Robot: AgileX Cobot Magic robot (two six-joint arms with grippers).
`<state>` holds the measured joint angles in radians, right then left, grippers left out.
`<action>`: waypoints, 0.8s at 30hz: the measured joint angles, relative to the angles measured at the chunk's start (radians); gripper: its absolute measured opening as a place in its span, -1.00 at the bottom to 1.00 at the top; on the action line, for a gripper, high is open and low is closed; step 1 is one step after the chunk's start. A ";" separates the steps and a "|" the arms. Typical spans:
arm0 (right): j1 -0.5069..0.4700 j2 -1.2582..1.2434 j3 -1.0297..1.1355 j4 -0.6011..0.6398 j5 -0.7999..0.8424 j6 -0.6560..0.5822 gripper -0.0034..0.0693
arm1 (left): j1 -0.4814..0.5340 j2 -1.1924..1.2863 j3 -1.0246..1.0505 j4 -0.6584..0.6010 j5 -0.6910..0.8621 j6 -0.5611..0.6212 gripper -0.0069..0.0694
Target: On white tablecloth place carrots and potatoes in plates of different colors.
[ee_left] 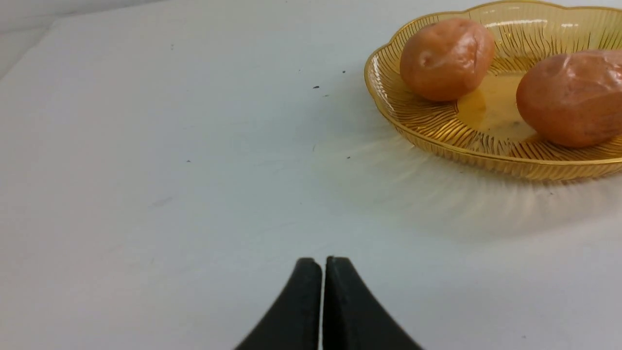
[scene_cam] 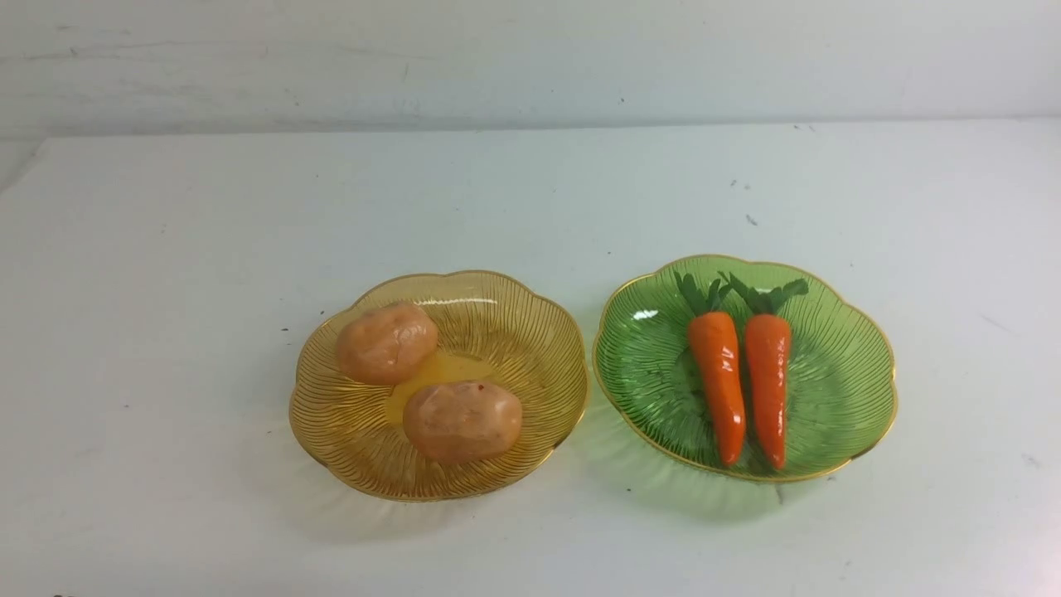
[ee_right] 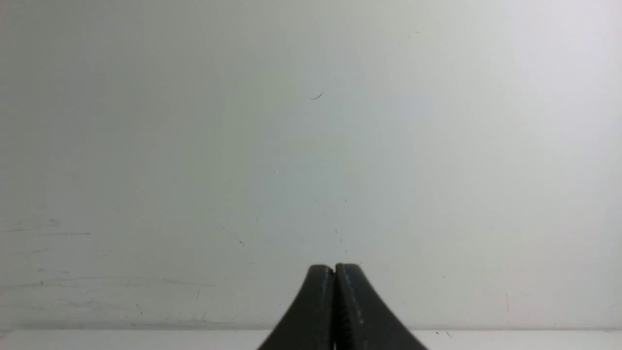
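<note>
On the white tablecloth [scene_cam: 166, 290] the amber-yellow plate [scene_cam: 530, 332] holds two potatoes, one at the back left [scene_cam: 386, 342] and one at the front [scene_cam: 462, 420]. The green plate [scene_cam: 845, 365] to its right holds two carrots [scene_cam: 718, 373] [scene_cam: 768, 377] side by side, leafy tops pointing away. Neither gripper shows in the front view. My left gripper [ee_left: 323, 262] is shut and empty above bare cloth, with the amber plate [ee_left: 418, 114] and both potatoes [ee_left: 446, 58] [ee_left: 573, 97] ahead of it. My right gripper [ee_right: 335, 268] is shut and empty, facing the wall.
A pale wall [scene_cam: 530, 58] rises behind the table's far edge. The right wrist view shows that wall [ee_right: 311, 146] and a strip of table [ee_right: 486, 340] below it. Small dark specks dot the cloth [scene_cam: 750, 220].
</note>
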<state>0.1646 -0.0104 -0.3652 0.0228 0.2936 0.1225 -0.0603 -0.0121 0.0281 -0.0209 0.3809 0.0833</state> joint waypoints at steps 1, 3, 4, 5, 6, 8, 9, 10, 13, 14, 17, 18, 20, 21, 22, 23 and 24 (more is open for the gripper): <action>0.000 0.000 0.000 0.000 0.000 0.000 -0.95 | 0.000 0.000 0.000 0.000 0.000 0.000 -0.83; 0.000 0.000 0.000 0.000 0.000 0.000 -0.95 | 0.000 0.000 0.000 0.000 0.000 0.001 -0.83; 0.000 0.000 0.000 0.000 0.001 0.000 -0.95 | 0.000 0.000 0.000 0.000 0.000 0.002 -0.83; 0.000 0.000 0.000 0.000 0.001 0.000 -0.95 | 0.000 0.000 0.000 0.000 0.000 0.003 -0.83; 0.000 0.000 0.000 0.000 0.001 0.000 -0.95 | 0.000 0.000 0.000 0.000 0.000 0.003 -0.83; 0.000 0.000 0.000 0.000 0.001 0.000 -0.95 | 0.000 0.000 0.000 0.000 0.000 0.005 -0.83; 0.000 0.000 0.000 0.000 0.001 0.000 -0.95 | 0.000 0.000 0.000 0.000 0.000 0.005 -0.83; 0.000 0.000 0.000 0.000 0.001 0.000 -0.95 | 0.000 0.000 0.000 0.000 0.000 0.005 -0.83; 0.000 0.000 0.000 0.000 0.001 0.000 -0.95 | 0.000 0.000 0.000 0.000 0.000 0.005 -0.83; 0.000 0.000 0.000 0.000 0.002 0.000 -0.95 | 0.000 0.000 0.000 0.000 0.000 0.005 -0.83; 0.000 0.000 0.000 0.000 0.002 0.000 -0.95 | 0.000 0.000 0.000 0.000 0.000 0.005 -0.83; 0.000 0.000 0.000 0.000 0.002 0.000 -0.95 | 0.000 0.000 0.000 0.000 0.000 0.005 -0.83; 0.000 0.000 0.000 0.000 0.002 0.000 -0.95 | 0.000 0.000 0.000 0.000 0.000 0.005 -0.83; 0.000 0.000 0.000 -0.002 0.002 -0.003 -0.95 | 0.000 0.000 0.000 0.000 0.000 0.005 -0.83; 0.000 0.000 0.000 -0.013 0.003 -0.009 -0.95 | 0.000 0.000 0.000 0.000 0.000 0.005 -0.83; -0.001 0.000 0.000 -0.029 0.009 -0.016 -0.95 | 0.000 0.000 0.000 0.000 0.000 0.005 -0.83; -0.001 0.000 0.000 -0.029 0.012 -0.018 -0.95 | 0.000 0.000 0.000 0.000 0.000 0.005 -0.83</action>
<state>0.1636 -0.0104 -0.3652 -0.0059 0.3051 0.1045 -0.0603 -0.0121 0.0281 -0.0209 0.3809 0.0885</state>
